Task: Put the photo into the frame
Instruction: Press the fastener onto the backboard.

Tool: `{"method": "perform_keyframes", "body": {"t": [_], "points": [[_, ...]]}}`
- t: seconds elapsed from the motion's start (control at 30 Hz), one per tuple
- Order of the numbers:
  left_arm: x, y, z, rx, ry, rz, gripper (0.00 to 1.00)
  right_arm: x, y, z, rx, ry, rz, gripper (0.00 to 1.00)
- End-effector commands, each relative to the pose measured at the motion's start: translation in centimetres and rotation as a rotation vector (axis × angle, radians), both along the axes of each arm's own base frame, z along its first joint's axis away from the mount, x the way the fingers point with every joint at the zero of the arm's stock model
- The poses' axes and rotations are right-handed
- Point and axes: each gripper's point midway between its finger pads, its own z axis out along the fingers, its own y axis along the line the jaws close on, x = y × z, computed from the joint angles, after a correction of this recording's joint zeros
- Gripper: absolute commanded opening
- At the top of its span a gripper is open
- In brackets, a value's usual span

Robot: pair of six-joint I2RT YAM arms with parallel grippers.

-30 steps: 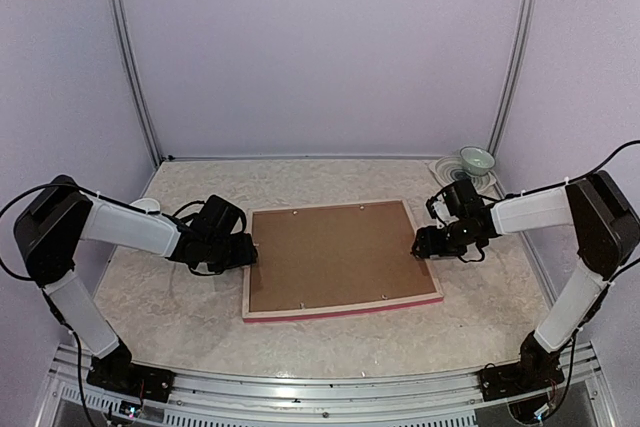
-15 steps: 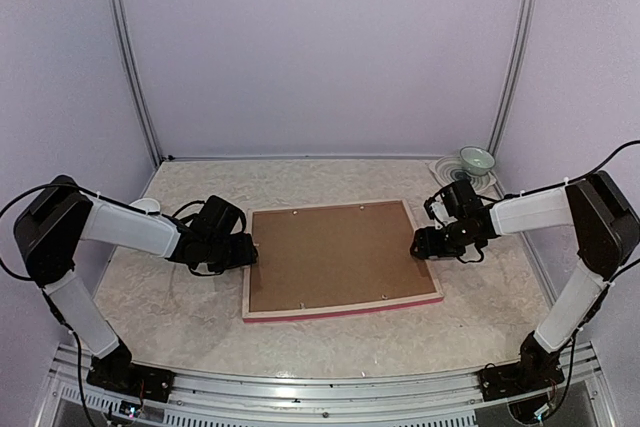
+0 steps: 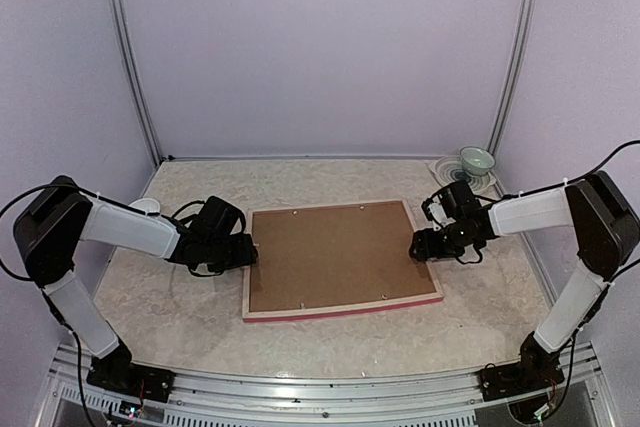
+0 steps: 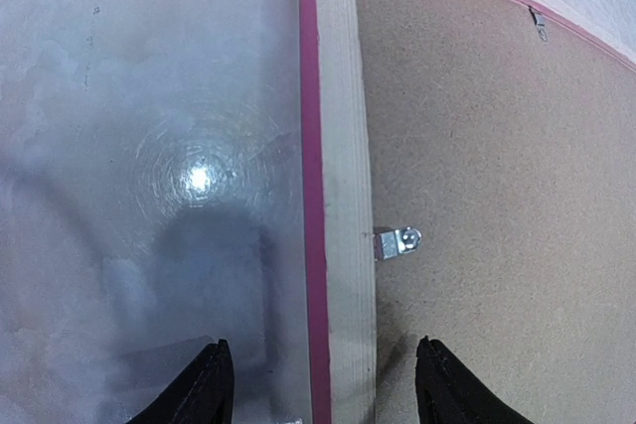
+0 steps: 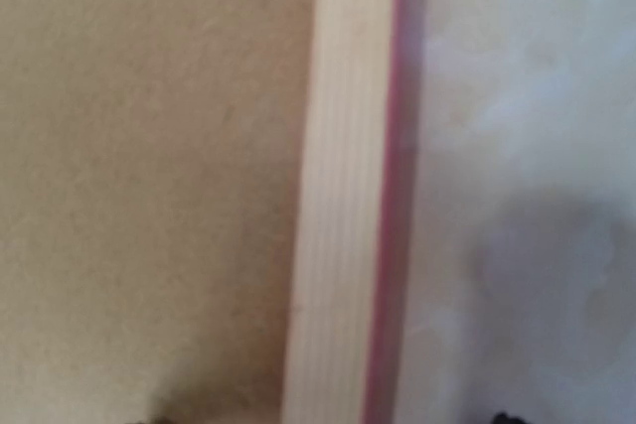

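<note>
The table [image 3: 330, 182] has a pale, marbled top with a slight gloss; in the left wrist view a round spot of light reflects off it. The frame [image 3: 343, 309] lies flat on it near the middle, back side up: pale wood rails on top and a bright pink edge along its near side and against the tabletop. A plain brown backing board [image 3: 335, 252] fills the frame's opening, with small metal tabs [image 4: 397, 242] along the rails. In the far right corner a ringed plate [image 3: 445, 171] rests on the table, carrying a pale green bowl [image 3: 477, 159]. At the left edge sits a small white object [image 3: 147, 205], partly hidden.
</note>
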Motion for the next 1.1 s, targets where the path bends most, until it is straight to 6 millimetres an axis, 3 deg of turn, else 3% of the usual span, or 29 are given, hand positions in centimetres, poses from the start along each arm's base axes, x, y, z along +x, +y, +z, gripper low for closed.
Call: {"method": "perform_keyframes", "body": {"t": [0.0,0.27,0.63,0.83,1.07], "points": [[-1.0,0.7,-0.9,0.026,0.032,-0.009,0.63,-2.0,-0.2,-1.3,-0.044,0.064,0.025,0.74],[-1.1,0.7,-1.1,0.025,0.037,-0.008,0.63,-1.7,-0.8,-1.3,-0.076,0.060,-0.006,0.72],[-1.5,1.5,-1.0,0.033,0.032,0.002,0.63,-1.0,-0.1,-1.7,-0.013,0.082,-0.022,0.65],[-1.5,1.8,-0.9,0.032,0.031,0.006,0.63,-1.1,0.0,-2.2,0.031,0.104,-0.031,0.48],[-1.3,1.9,-0.6,0.028,0.024,0.006,0.63,-1.3,-0.3,-2.7,0.057,0.127,-0.046,0.36]]}}
